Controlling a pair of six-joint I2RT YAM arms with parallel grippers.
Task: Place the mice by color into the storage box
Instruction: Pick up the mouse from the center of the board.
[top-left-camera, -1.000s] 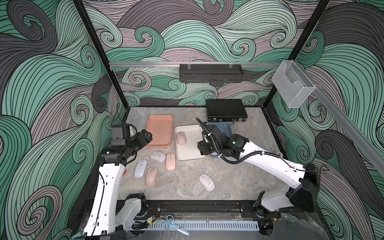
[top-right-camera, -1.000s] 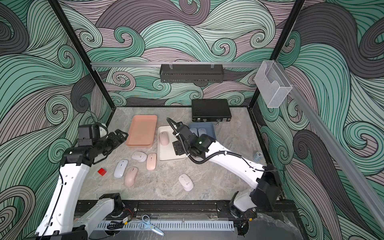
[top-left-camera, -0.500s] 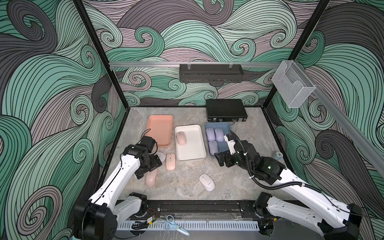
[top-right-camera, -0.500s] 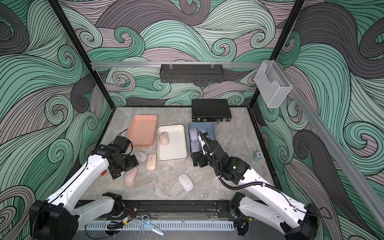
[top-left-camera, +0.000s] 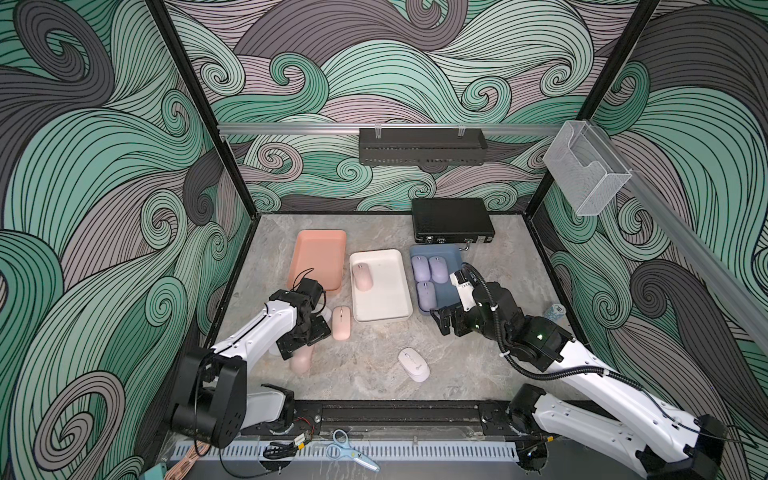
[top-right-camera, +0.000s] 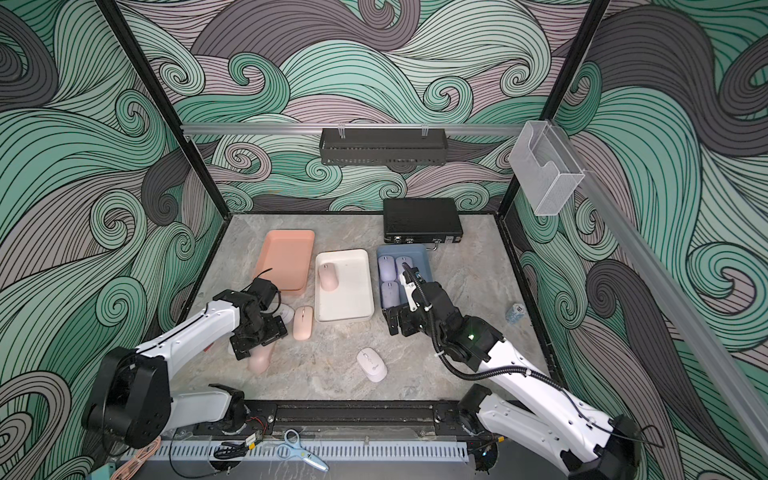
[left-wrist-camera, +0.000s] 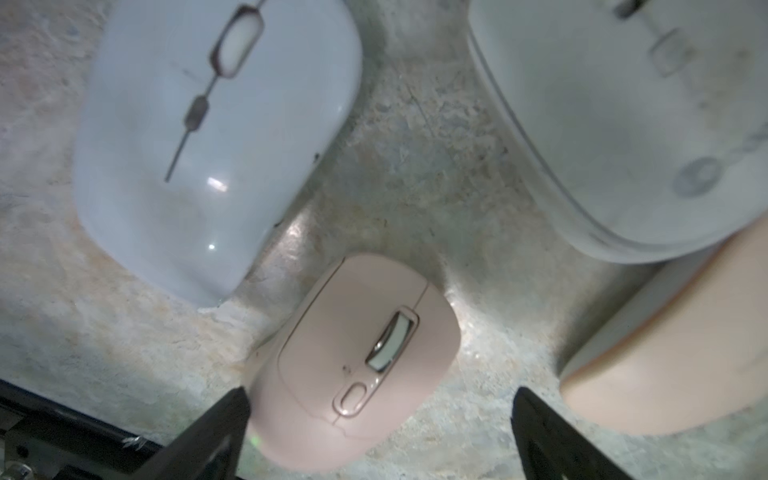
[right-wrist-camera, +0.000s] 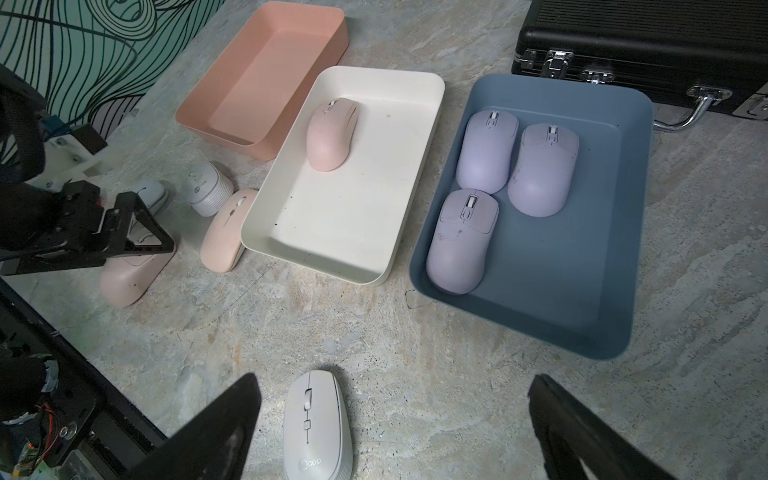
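Mouse at the left tool: a pale pink mouse (left-wrist-camera: 353, 365) lies flat on the counter (left-wrist-camera: 415, 174), in the gap between the fingers of the left tool (left-wrist-camera: 376, 405).
Left tool: its jaws stand wide apart, wider than that mouse. One finger is just beside the shell, and contact cannot be told. The other stands clear, and nothing is clamped.
Heading: the wheel end points forward past the fingertips. The long axis runs along the tool's reach, slightly slanted.
Neighbours: a bluish-white mouse (left-wrist-camera: 216, 137) and a whitish grey mouse (left-wrist-camera: 623, 124) lie ahead of the left tool, one to each side. A flat peach-pink mouse (left-wrist-camera: 665, 353) lies just outside the clear finger.
Right tool: the right tool (right-wrist-camera: 395, 386) has its jaws wide apart and touches nothing.
Mouse at the right tool: a white mouse (right-wrist-camera: 316, 424) lies flat, seen between the fingers and nearer one of them. Its wheel end points forward, with the long axis along the reach.
Blue tray: the blue tray (right-wrist-camera: 561, 270), ahead of the right tool, holds three lavender mice (right-wrist-camera: 486, 149). Their wheel ends point away from the tool toward a black case (right-wrist-camera: 644, 41), and their long axes are nearly parallel.
White tray: the white tray (right-wrist-camera: 353, 208), just beside the blue one, holds a rose-pink mouse (right-wrist-camera: 330, 135) at its far end, with the wheel end pointing away.
Peach tray: the peach tray (right-wrist-camera: 266, 83) stands beyond the white tray.
Counter: marbled grey-beige stone.
Room: swirl-patterned walls (top-left-camera: 104, 166) in green, grey and mauve, with a black wire shelf (top-left-camera: 422, 145) on the back wall.
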